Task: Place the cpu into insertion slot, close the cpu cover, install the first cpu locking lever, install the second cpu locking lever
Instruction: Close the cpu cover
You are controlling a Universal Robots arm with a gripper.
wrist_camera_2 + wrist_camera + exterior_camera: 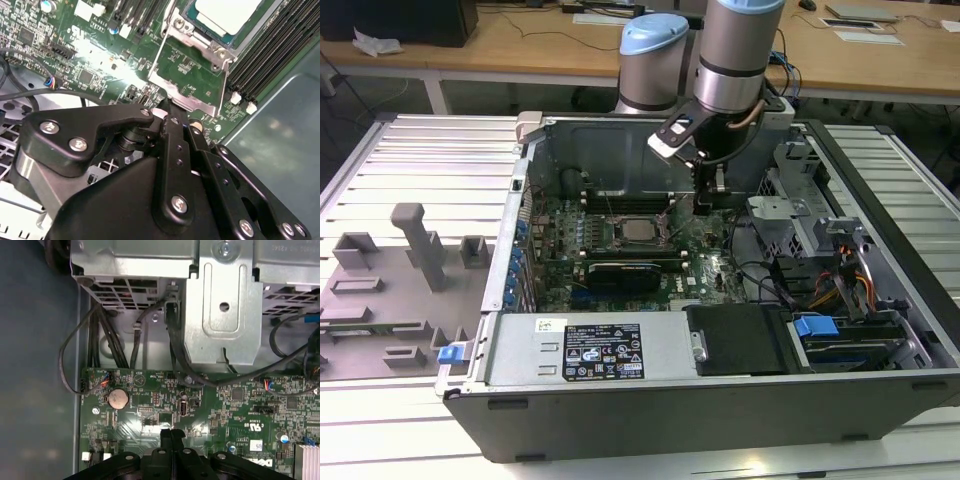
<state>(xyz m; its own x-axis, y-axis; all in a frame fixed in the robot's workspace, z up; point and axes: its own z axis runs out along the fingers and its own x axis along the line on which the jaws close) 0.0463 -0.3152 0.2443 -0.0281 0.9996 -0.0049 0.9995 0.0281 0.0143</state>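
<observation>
The cpu [225, 12] has a pale metal top and lies in the insertion slot [221, 50] on the green motherboard [220, 410]. In the exterior view the cpu [638, 232] sits mid-board. The cpu cover [185, 96], a thin silvery frame with a square window, is swung open and stands away from the slot, toward my gripper. My gripper [169, 105] is shut with nothing visible between its fingers, and its tips are at the cover's free edge. I cannot tell if they touch it. In the exterior view my gripper [713, 200] hangs just to the exterior view's right of the slot. My gripper [172, 431] hovers low over the board.
Long black memory slots [270, 50] flank the slot. A metal drive cage [790, 215] and black cables [100, 340] crowd the case at the exterior view's right. A power supply [590, 350] fills the near side. Grey fixtures [380, 290] stand outside the case on the left.
</observation>
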